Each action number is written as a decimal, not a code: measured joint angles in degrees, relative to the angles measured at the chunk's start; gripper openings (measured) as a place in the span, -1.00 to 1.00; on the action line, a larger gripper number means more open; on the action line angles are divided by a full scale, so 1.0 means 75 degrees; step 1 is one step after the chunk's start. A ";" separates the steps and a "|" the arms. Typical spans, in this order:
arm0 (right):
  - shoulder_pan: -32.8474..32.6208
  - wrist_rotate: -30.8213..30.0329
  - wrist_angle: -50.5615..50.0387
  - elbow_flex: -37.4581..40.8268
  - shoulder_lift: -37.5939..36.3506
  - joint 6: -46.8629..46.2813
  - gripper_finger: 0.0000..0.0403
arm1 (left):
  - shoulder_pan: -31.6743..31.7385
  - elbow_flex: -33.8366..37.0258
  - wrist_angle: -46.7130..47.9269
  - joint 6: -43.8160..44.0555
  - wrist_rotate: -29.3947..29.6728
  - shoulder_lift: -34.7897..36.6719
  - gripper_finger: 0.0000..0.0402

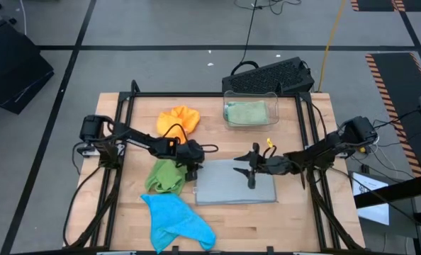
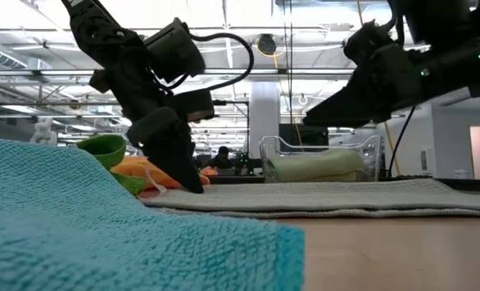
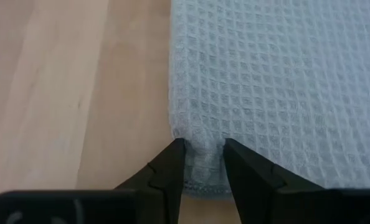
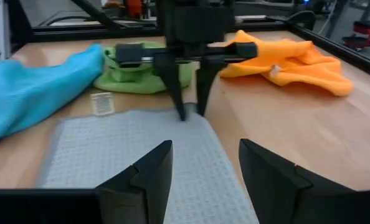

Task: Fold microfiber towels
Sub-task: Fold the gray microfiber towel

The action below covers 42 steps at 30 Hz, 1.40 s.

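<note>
A rumpled turquoise microfiber towel (image 2: 103, 218) fills the foreground on the wooden counter (image 1: 295, 212), while behind it the left claw (image 3: 203, 163) pinches narrowly onto the corner of the flat grey waffle-weave towel (image 1: 235, 183) at the counter's middle. The right claw (image 4: 203, 165) hovers wide and empty above the same towel's opposite side. A clean fold likely depends on keeping both layers of that corner pinched and lifting it straight across, edges aligned.
</note>
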<state>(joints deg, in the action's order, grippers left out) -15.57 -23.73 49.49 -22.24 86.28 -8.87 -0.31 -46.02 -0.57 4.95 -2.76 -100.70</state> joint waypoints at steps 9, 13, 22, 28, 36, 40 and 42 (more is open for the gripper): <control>0.0429 -0.0020 -0.0108 -0.0195 0.0000 0.0036 -0.13 | -0.0190 0.0006 0.0025 -0.0400 0.0326 0.0014 -0.64; 0.0420 -0.0016 -0.0507 -0.0490 0.0000 0.0135 -0.13 | -0.0190 0.0006 0.0028 -0.0412 0.0348 0.0016 -0.84; 0.0214 0.0012 -0.0753 -0.0679 0.0000 -0.0389 -0.13 | -0.0255 0.0008 0.0040 0.0471 0.0381 0.0020 -0.87; -0.0343 -0.0226 -0.0647 -0.0736 0.0410 -0.0916 -0.13 | -0.0375 0.0009 -0.0020 0.1078 0.0587 0.0020 -0.72; -0.1157 -0.0703 -0.1809 -0.0758 0.0487 -0.1770 -0.13 | -0.0711 0.0021 0.0229 0.1431 0.1575 0.0265 -0.04; -0.1578 -0.1001 -0.3019 -0.0752 -0.0113 -0.2203 -0.13 | -0.0945 -0.0031 0.0491 0.1542 0.2231 0.0671 0.17; -0.1801 -0.1008 -0.3688 -0.0764 -0.0480 -0.2416 -0.13 | -0.1085 -0.0089 0.0220 0.1548 0.2509 0.0868 0.21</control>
<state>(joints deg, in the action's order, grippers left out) -29.09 -31.28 21.83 -27.97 82.68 -26.99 -8.45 -46.69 1.07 16.56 16.06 -94.19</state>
